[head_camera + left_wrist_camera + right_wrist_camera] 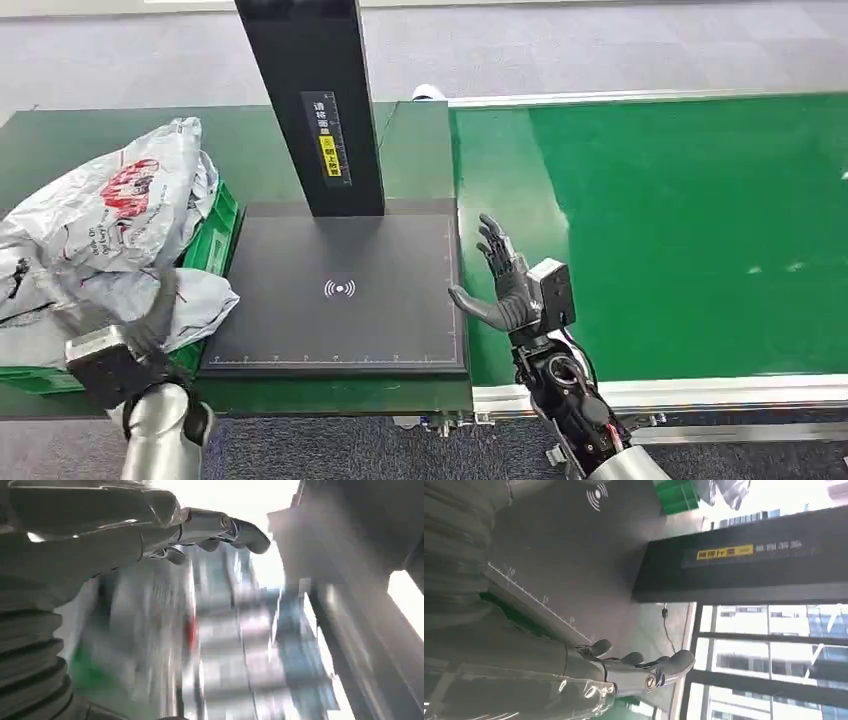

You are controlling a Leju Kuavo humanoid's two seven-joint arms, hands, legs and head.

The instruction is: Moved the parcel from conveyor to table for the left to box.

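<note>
- Head view: the left hand (120, 325) is motion-blurred, raised over the grey parcels (110, 225) heaped in the green crate (215, 240) on the left side of the table (60, 140). Whether its fingers touch a bag cannot be told from this view.
- Left wrist view: the left hand (150, 530) shows its fingers (235, 530) extended and slightly curled, with nothing between them. The background is smeared; grey plastic with a red mark and a green patch lie beneath the hand.
- Head view: the right hand (500, 285) stands upright with fingers spread and thumb out, palm facing the black scanner pad (340, 290). It holds nothing. It sits just beside the pad's right edge, at the near edge of the green conveyor belt (680, 230).
- Right wrist view: the right hand (624, 672) has fingers (674, 662) straight and apart, empty. This view also shows the scanner pad (574, 555) with its ruled edge and wireless symbol, and a corner of the green crate (676, 495).
- Parcel position: the parcels lie in and over the crate, directly under the left hand and well apart from the right hand.
- Surroundings: a black post (315, 100) bearing a yellow label (329, 155) rises from the rear of the pad, between the crate and the belt. The right wrist view shows the same post (744, 565) and windows behind it.
</note>
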